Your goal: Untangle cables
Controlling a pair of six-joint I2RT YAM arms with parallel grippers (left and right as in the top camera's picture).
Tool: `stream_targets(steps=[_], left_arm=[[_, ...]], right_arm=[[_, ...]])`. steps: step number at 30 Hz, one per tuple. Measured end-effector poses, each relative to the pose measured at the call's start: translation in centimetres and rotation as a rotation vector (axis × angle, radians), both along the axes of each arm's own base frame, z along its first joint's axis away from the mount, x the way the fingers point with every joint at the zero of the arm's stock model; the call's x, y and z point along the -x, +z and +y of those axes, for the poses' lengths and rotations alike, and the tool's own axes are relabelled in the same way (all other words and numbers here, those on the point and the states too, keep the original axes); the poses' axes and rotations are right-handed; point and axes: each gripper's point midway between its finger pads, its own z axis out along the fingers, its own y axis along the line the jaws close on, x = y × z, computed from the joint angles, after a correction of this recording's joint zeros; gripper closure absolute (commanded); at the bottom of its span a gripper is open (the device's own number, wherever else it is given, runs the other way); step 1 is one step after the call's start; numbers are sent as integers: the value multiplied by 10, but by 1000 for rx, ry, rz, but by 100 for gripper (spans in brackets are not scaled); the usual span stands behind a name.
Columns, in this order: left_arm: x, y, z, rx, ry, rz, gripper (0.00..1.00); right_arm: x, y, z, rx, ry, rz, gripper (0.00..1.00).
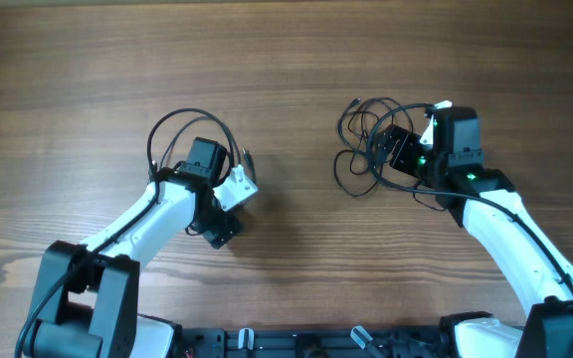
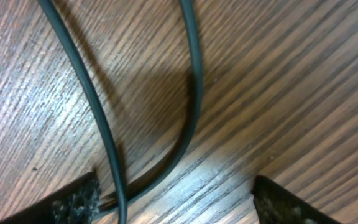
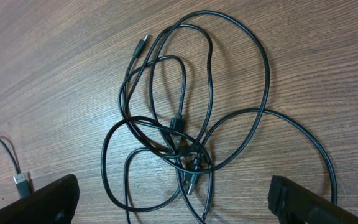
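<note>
Nearest in the left wrist view, the left tool [image 2: 182, 202] stands wide, its two dark fingertips [image 2: 73, 200] at the lower corners, well apart and closed on nothing; between them and running away up the frame lie two runs of a loose cable [image 2: 191, 93], flat on the wood-grain counter [image 2: 303, 81] and meeting just beside the left-hand fingertip; from overhead that cable arcs in a loop beyond the left wrist, on the left half of the counter; the right tool [image 3: 176, 202] is likewise spread wide and empty; a lone plug end [image 3: 20, 182] lies near its left-hand fingertip; just ahead, on the right half of the counter, sits the knotted bundle of cables [image 3: 185, 146], well apart from the loose cable; a small plug [image 3: 143, 42] sticks out at the bundle's far edge.
</note>
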Motion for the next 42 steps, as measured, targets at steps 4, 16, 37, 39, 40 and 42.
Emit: stream_targets(steps=[4,16,37,39,40,42], left_arm=[[-2,0,-5,27,-14,-15,96],[-31,5,-18,107,138,-105,96],[-214,257,174,247,925,-1212,96],[-214,293,210,290,948,-1363,96],[-212,308,226,298,953,-1428,96],[-203,334,263,293,969,-1547,96]], right_arm=[[0,0,0,0,0,0,0],[0,0,0,0,0,0,0],[0,0,0,0,0,-1,0],[0,0,0,0,0,0,0],[0,0,0,0,0,0,0],[0,0,0,0,0,0,0]])
